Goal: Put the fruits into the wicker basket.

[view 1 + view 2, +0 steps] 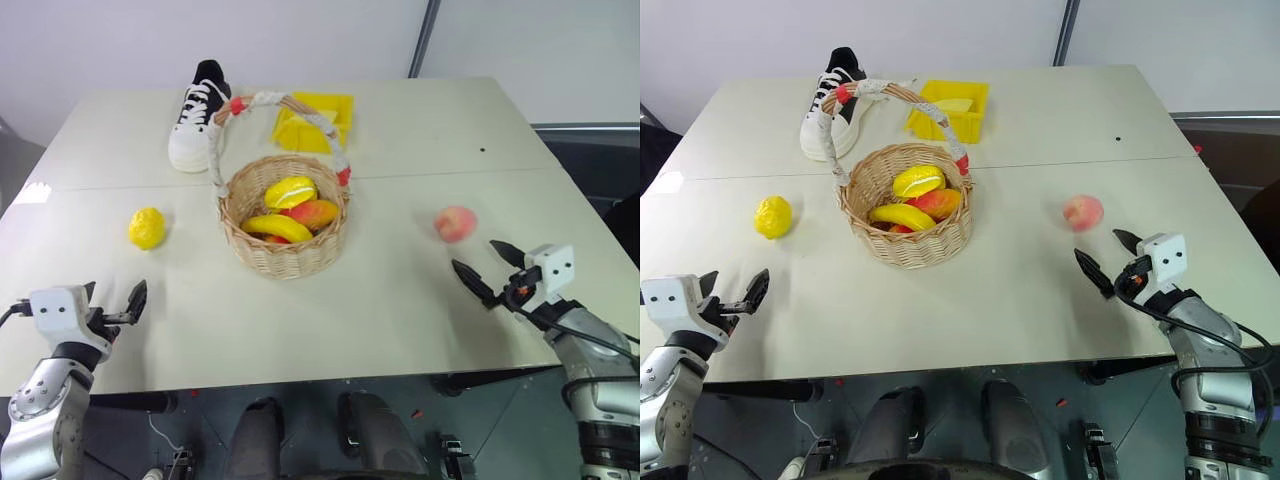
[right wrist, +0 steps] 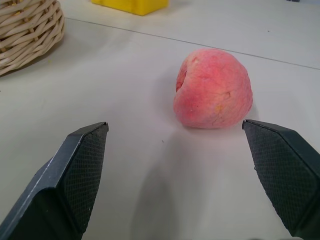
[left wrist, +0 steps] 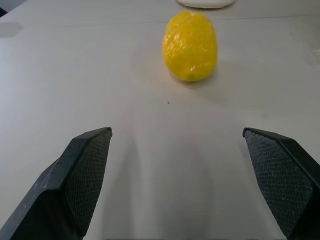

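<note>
From the head camera, the lemon (image 1: 147, 228) lies left of the wicker basket (image 1: 285, 222) and the peach (image 1: 455, 224) right, each ahead of its nearer gripper, while the wrist views show the left gripper (image 3: 177, 182) and right gripper (image 2: 175, 180) spread wide and empty

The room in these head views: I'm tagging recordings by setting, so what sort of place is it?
Probably a lab or test room: a plain white table against bare walls, set with staged props, a wicker basket of fruit and a lone sneaker.
</note>
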You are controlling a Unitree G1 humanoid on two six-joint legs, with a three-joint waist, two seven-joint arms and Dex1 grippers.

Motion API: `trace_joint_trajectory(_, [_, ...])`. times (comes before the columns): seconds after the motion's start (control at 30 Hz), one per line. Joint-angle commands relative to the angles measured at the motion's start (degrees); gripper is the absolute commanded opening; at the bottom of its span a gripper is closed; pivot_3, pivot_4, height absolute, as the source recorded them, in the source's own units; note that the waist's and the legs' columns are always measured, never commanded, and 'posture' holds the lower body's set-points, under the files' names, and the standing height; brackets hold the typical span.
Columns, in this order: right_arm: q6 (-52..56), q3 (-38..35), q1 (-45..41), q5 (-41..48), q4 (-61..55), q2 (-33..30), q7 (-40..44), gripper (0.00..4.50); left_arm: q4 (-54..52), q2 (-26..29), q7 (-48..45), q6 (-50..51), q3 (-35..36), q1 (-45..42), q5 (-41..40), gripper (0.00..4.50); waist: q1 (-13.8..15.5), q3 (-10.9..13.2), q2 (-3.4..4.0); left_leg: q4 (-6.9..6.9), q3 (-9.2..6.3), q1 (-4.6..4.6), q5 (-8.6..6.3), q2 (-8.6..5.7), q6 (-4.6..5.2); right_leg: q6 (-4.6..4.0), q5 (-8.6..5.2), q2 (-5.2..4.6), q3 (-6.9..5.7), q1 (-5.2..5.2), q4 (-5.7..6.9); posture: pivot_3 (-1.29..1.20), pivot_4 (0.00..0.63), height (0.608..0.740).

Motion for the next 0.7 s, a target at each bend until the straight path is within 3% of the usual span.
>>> trace_joint_trajectory(0.03, [-1.01,-0.84,-0.16,0.18,-1.21,0.01,-0.29,4.48,-1.91,0.16,0.28,-0.21,0.82,0.08,-0.14,4.5,0.0,0.0,0.0,0.0,0.0,0.0,0.0,0.0,0.0,0.0,0.0,0.0,0.0,0.0,0.0,0.0,0.15,0.74])
trace_joint_trajectory(0.37, [1.8,-1.88,-1.63,2.57,-6.71,-2.79,0.98,4.48,-4.09,1.82,0.77,7.22,0.78,-6.44,-6.03,4.5,0.06,0.0,0.0,0.06,0.0,0.0,0.0,-0.01,0.0,0.01,0.01,0.01,0.0,0.0,0.07,0.0,0.15,0.74])
trace_joint_trajectory(0.7, [19.4,3.09,-5.36,17.17,-28.9,-10.37,6.58,4.48,-2.29,9.18,7.95,23.75,-3.5,-24.47,-3.93,4.5,0.0,0.0,-0.05,0.05,-0.09,0.03,0.01,0.0,0.01,0.08,0.04,0.09,-0.04,0.01,0.19,0.0,0.15,0.74])
